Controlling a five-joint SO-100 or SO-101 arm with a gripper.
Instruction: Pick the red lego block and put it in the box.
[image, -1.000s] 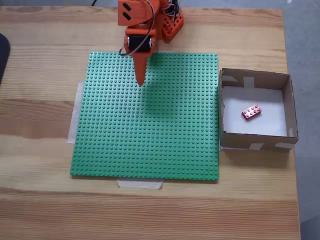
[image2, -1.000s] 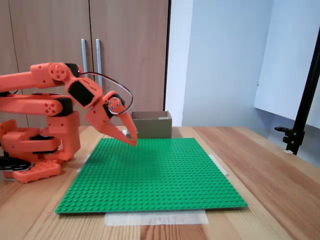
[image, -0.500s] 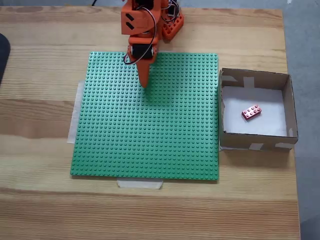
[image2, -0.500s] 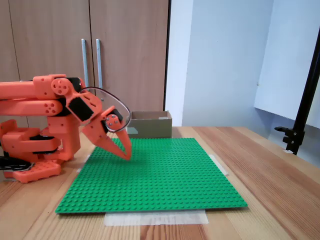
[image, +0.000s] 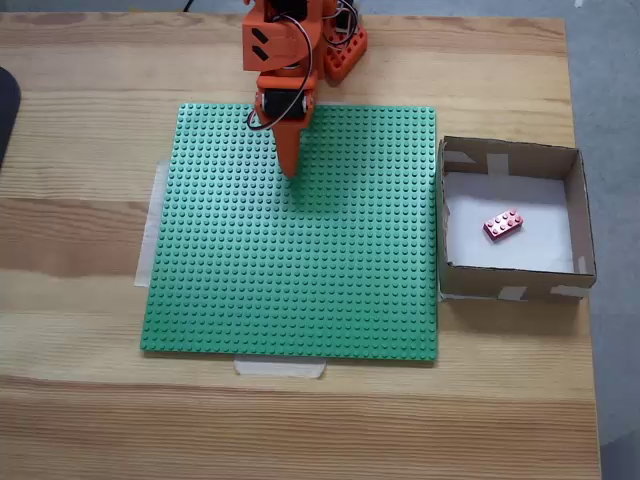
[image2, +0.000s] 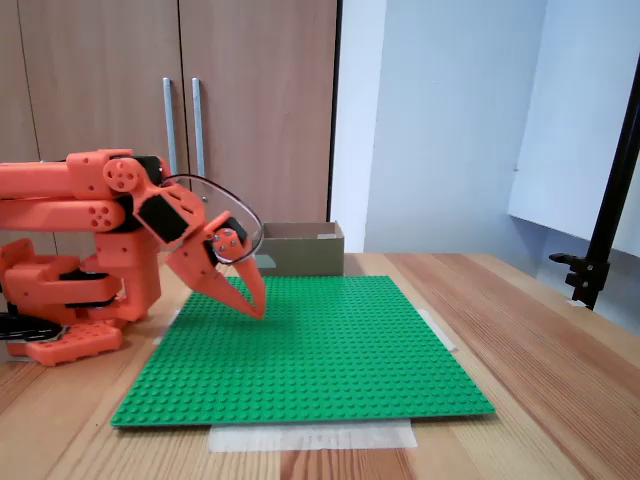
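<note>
your gripper (image: 291, 172) hangs low over the far part of the green baseplate (image: 300, 270) with its two orange fingers pressed together into one point and nothing between them; in the side-on fixed view the tip (image2: 258, 312) points down at the studs, very near them, though contact cannot be told. behind it you see the folded orange arm (image2: 90, 200) on its base at the table's (image: 90, 80) far edge. to the right in the top-down fixed view, just beside the baseplate, stands the box (image: 577, 215); the red lego block (image: 502, 225) lies slantwise on its white bottom, well apart from your gripper.
</note>
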